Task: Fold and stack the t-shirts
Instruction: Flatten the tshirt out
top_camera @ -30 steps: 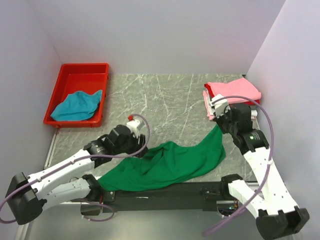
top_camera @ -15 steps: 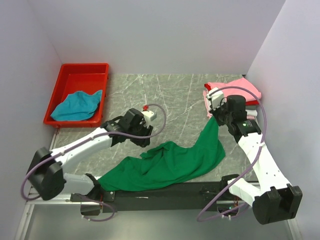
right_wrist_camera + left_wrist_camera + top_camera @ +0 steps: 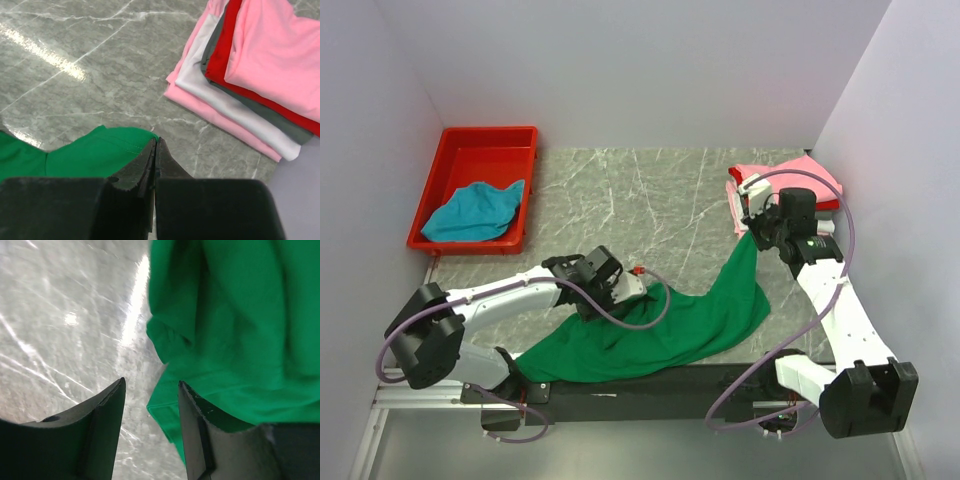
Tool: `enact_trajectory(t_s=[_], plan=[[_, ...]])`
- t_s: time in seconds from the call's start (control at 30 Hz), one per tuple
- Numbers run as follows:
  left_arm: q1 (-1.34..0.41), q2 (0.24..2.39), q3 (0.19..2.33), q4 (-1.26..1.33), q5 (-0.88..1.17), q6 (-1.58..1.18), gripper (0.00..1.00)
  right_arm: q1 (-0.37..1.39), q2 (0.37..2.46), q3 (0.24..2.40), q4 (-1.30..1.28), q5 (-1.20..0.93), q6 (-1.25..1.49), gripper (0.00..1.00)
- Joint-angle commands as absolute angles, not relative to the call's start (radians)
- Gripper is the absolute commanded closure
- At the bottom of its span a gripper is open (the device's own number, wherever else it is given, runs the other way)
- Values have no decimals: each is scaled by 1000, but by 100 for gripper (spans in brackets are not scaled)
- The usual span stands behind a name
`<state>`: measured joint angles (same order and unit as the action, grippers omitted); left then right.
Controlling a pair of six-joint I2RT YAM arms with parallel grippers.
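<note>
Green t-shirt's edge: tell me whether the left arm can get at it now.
Probably yes. The left end effector sits right at the green t-shirt edge with its jaws apart, the hem beside one finger, and part of it lies between them.

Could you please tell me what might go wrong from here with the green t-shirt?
1. The right gripper pinches only a corner of the green t-shirt; it could slip out.
2. The left gripper, jaws open at the shirt's bunched edge, may catch several layers or miss.
3. The right gripper sits near the folded stack and could nudge it.
</note>
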<state>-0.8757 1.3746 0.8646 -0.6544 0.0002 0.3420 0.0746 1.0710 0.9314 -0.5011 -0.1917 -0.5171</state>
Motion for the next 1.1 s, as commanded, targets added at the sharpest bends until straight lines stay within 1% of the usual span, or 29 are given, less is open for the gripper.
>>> enact_trajectory(t_s=[0.0,0.37,0.73,0.93,1.0,1.07], plan=[[-877,1378,833,-557,-8,480,49,64,1083,982,-468,-225,-508,100],[-877,1373,811,-489,109,554,49,46,1091,989,-476,-252,-506,100],[-877,1393,802,-529,136,564,49,20,1097,1003,-495,-285,-511,100],[-882,1453,815,-512,133,564,50,14,1101,1008,-499,-302,-508,100],[-882,1468,819,-505,130,566,51,12,1104,1006,-500,-304,-509,100],[-882,1479,822,-503,121,566,58,9,1104,1005,-505,-307,-511,100]])
